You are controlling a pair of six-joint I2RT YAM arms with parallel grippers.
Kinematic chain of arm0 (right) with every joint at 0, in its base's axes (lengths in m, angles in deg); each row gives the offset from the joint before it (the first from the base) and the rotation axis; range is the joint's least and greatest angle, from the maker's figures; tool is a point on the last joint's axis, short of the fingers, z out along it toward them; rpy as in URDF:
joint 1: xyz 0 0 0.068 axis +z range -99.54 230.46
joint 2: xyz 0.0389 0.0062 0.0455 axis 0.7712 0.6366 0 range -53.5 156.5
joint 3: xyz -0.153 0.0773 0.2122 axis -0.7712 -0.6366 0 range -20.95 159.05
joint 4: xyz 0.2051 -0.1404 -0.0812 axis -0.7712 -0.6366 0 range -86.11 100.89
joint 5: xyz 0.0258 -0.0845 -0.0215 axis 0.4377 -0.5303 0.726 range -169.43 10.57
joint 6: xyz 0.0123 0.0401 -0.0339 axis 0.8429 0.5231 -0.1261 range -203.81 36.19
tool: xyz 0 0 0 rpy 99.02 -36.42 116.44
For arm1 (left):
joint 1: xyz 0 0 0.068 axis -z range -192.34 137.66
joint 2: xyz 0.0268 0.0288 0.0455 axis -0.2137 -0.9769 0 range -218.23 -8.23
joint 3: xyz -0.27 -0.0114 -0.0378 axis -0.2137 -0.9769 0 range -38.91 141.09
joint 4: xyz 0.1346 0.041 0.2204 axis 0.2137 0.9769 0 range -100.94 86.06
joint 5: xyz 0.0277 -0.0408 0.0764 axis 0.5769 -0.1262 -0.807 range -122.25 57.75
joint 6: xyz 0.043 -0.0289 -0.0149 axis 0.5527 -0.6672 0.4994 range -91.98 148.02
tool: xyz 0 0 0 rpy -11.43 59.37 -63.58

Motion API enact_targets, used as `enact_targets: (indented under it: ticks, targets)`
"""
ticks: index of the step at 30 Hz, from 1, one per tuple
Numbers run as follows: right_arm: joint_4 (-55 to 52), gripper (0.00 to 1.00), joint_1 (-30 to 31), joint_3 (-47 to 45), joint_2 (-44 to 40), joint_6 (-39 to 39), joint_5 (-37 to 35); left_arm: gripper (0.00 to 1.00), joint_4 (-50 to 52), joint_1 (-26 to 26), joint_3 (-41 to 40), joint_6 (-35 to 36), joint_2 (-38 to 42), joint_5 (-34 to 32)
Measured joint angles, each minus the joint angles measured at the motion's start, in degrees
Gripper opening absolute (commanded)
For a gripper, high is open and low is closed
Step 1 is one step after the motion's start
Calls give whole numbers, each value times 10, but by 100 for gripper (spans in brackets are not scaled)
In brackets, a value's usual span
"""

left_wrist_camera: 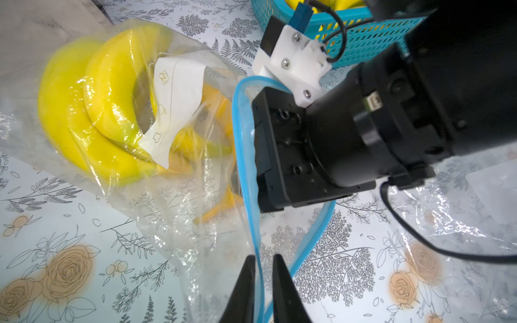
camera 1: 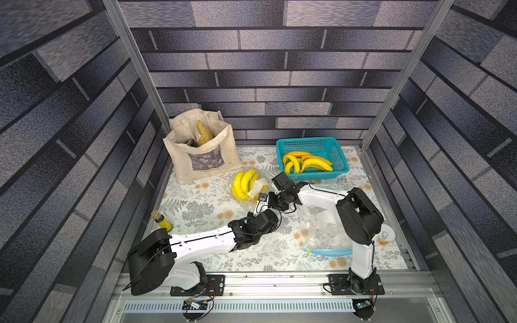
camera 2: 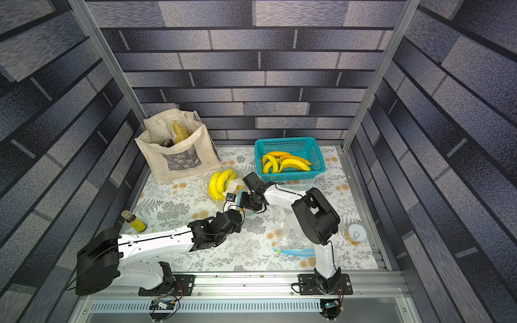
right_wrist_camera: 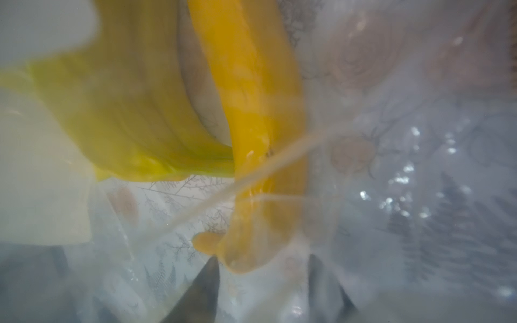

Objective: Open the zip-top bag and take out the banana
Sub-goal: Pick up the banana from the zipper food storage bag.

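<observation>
The zip-top bag (left_wrist_camera: 173, 212) lies near the middle of the bench (camera 1: 195, 204), toward its far edge, with its mouth already open and the bananas (left_wrist_camera: 70, 120) inside. The left gripper (left_wrist_camera: 261, 282) is clenched on the blue zip strip (left_wrist_camera: 255, 237), apparently to hold the mouth wide and keep the bag from sliding. The left arm reaches low and long from the near left corner. The right arm, elbow raised, pushes its wrist into the mouth. The right gripper (right_wrist_camera: 263, 258) stands parted astride a banana's stem end, not visibly pinching it.
</observation>
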Motion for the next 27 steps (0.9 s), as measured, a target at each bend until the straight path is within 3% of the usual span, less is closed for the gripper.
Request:
enact_targets:
  ticks: [4, 10, 17, 27]
  targets:
    - [-22, 50, 0, 35, 29, -13, -3, 15, -8, 0, -5, -2, 0, 0]
    - [-53, 26, 0, 74, 52, -40, -3, 15, -17, 0, -16, -7, 1, 0]
    - [-62, 25, 0, 65, 43, -55, 12, 15, -10, -2, -33, -20, 15, -11]
    - [-181, 26, -3, 74, 20, -98, 59, 15, 10, -4, -32, -28, 7, -34]
